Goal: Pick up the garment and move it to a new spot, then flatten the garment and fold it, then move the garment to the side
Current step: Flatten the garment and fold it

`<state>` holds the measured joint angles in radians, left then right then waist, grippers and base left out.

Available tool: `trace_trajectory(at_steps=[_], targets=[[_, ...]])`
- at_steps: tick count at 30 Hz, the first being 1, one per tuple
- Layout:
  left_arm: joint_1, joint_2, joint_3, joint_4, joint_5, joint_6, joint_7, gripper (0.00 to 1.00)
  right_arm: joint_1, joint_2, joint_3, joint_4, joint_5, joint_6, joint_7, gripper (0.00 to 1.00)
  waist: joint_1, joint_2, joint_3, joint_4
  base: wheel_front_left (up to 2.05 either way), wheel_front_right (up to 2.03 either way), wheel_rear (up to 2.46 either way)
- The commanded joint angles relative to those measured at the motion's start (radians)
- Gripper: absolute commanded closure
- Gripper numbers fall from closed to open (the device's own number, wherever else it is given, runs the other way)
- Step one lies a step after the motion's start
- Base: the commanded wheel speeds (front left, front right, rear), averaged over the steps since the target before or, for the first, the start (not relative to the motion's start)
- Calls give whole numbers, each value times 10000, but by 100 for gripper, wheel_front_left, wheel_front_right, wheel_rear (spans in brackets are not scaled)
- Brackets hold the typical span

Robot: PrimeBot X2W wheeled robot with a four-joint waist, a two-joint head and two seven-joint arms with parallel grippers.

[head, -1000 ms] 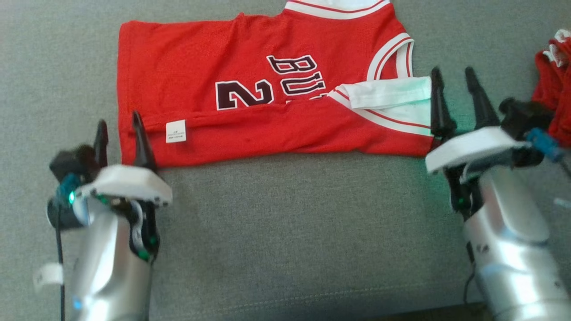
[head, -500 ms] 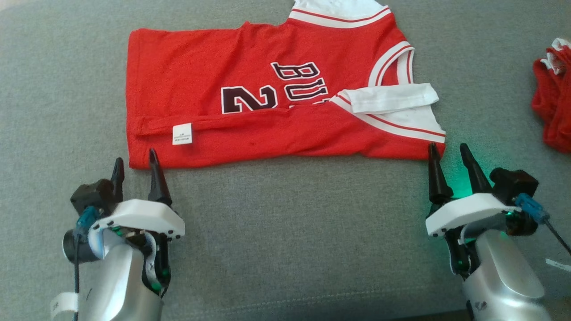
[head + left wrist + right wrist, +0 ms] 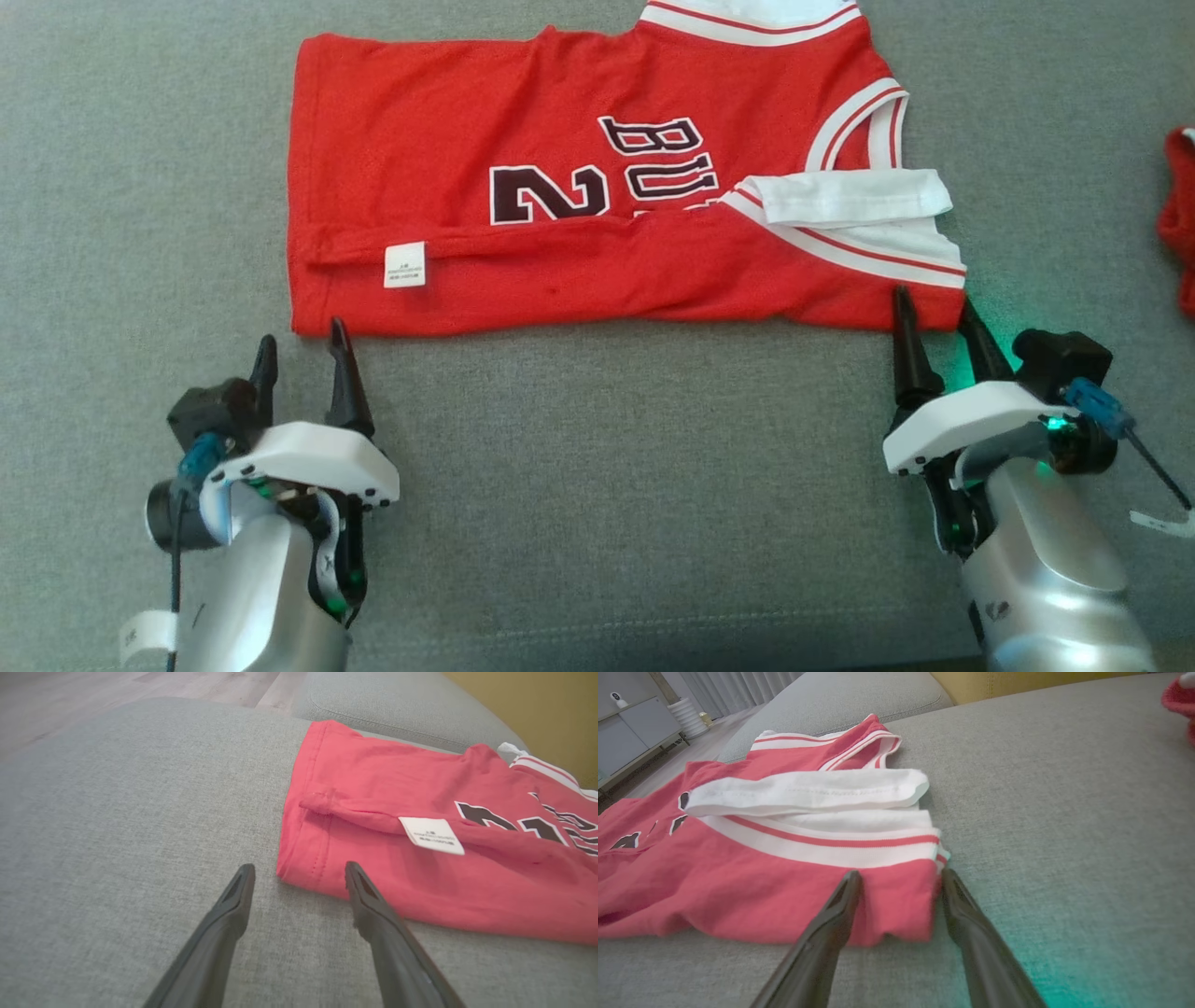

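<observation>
**Head view.** A red sleeveless basketball jersey with white trim and dark lettering (image 3: 579, 187) lies flat on a grey woven sofa seat (image 3: 607, 467), just beyond both grippers. Its near long edge is turned over, showing a white care label (image 3: 404, 264) and a white folded armhole band (image 3: 854, 198). The left gripper (image 3: 302, 333) stands just short of the jersey's near left corner, its jaws open and empty. The right gripper (image 3: 934, 299) is at the near right corner, its jaws also open and holding nothing. A crumpled red cloth (image 3: 1178, 215) lies well to the right of the right jaws and is no obstacle.

**Left wrist view.** The hemmed corner lies just ahead of the open jaws, between their tips. Pale wooden floor (image 3: 93, 690) shows beyond the seat.

**Right wrist view.** The open jaws straddle the jersey's corner, one finger over red fabric and one beside its edge. Whether they touch it cannot be told.

**Progress, as judged.** Placing and flattening appear done and a first lengthwise fold is in. Further folding and the move aside remain. Nothing blocks either corner.
</observation>
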<state>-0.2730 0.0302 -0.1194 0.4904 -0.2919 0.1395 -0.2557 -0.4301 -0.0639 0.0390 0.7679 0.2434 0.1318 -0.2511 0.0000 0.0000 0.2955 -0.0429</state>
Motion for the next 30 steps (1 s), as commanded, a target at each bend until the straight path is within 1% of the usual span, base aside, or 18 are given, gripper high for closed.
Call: trace_trajectory(at_steps=[1,4,6,8,9,11,12,13,19,21,22,23,24,30], targets=[[-307,200,208,-156,65,-44,-61,0,-125,124,268,-127,-93,-11,-106,17,0,0,0,-6,0,0,0],[-343,200,191,41,34,-118,-61,0,-183,127,298,-109,-95,-11,-106,15,0,0,37,-57,0,0,0],[-393,200,185,212,-9,-137,-61,0,-222,128,321,-114,-86,-11,-106,21,0,0,78,-103,0,0,0],[-471,200,216,326,-49,-135,-61,0,-258,130,367,-134,-86,-11,-106,39,0,0,133,-155,0,0,0],[-510,200,240,393,-68,-141,-61,0,-281,131,397,-148,-79,-11,-106,54,0,0,167,-181,0,0,0],[-597,200,302,527,-117,-146,-61,0,-313,132,467,-187,-49,-11,-106,73,0,0,210,-210,0,0,0],[-636,200,325,603,-123,-144,-61,0,-329,133,517,-210,-27,-11,-106,85,0,0,233,-224,0,0,0],[-676,200,351,678,-150,-146,-61,0,-346,133,560,-232,3,-11,-106,100,0,0,254,-233,0,0,0],[-878,200,456,1001,-280,-265,-61,0,-403,135,727,-359,127,-11,-106,100,0,0,306,-274,0,0,0],[-905,200,435,1148,-313,-388,-61,0,-380,135,737,-384,140,-11,-107,100,0,0,275,-280,0,0,0],[-928,200,414,1287,-340,-484,-61,66,-350,135,720,-412,151,-11,-107,100,0,0,247,-282,0,0,0],[-944,200,388,1368,-348,-546,-61,97,-334,135,711,-424,151,-11,-107,100,0,0,234,-277,0,0,0],[-959,200,386,1429,-382,-592,-61,100,-321,135,699,-434,152,-11,-107,100,0,0,223,-273,0,0,0],[-946,200,411,1546,-455,-743,-61,100,-222,124,663,-441,151,-11,-107,100,0,0,7,-238,0,0,0]])
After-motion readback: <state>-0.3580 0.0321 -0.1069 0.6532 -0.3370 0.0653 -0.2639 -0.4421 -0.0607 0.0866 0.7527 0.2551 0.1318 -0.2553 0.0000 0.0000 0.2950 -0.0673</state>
